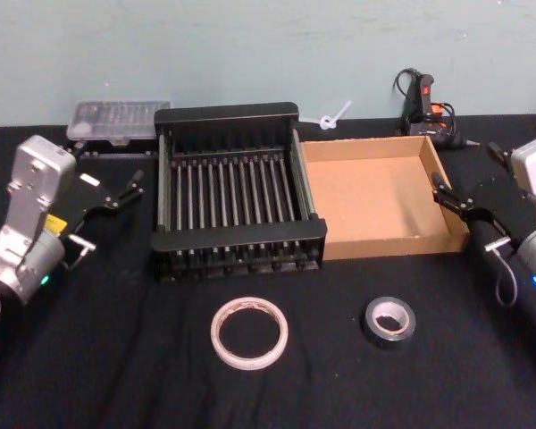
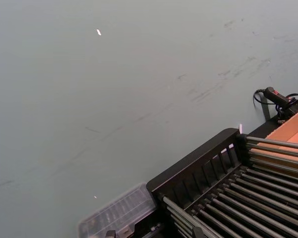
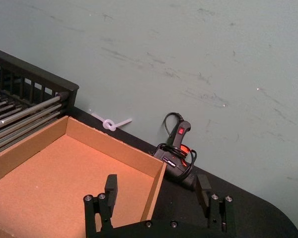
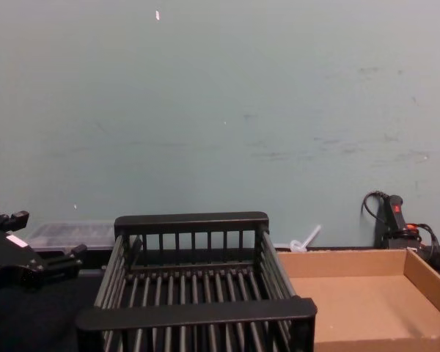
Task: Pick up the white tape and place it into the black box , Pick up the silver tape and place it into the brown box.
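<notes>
The white tape lies flat on the black table, in front of the black box. To its right, in front of the brown box, lies the smaller silver tape. Both boxes hold nothing. My left gripper hovers open just left of the black box, and it also shows in the chest view as the left gripper. My right gripper is open at the brown box's right wall. In the right wrist view, the right gripper has its fingers wide apart at the brown box's right wall.
A clear plastic case sits beside the black box at the back left. At the back right, against the wall, stands a black glue gun. A white knotted tie lies behind the brown box. There is open tabletop around both tapes.
</notes>
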You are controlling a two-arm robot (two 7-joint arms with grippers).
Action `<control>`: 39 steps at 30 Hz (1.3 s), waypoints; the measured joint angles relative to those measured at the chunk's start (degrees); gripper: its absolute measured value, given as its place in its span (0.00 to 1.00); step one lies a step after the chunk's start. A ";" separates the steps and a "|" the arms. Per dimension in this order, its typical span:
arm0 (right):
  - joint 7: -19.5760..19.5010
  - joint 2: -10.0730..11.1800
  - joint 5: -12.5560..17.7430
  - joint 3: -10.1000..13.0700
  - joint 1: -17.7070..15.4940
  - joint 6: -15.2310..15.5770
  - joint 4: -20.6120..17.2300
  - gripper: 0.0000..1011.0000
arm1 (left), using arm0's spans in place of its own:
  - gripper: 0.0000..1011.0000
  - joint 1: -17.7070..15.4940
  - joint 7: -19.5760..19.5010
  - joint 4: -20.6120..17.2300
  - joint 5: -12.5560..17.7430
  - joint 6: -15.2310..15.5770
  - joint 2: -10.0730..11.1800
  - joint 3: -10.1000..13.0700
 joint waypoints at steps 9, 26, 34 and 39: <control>0.00 0.00 0.00 0.00 0.00 0.00 0.00 0.99 | 0.99 0.00 0.00 0.00 0.00 0.00 0.00 0.00; 0.00 0.00 0.00 0.00 0.00 0.00 0.00 0.99 | 0.99 0.00 0.00 0.00 0.00 0.00 0.00 0.00; 0.00 0.00 0.00 0.00 0.00 0.00 0.00 0.99 | 0.99 0.00 0.00 0.00 0.00 0.00 0.00 0.00; 0.00 0.00 0.00 0.00 0.00 0.00 0.00 0.99 | 0.99 0.00 0.00 0.00 0.00 0.00 0.00 0.00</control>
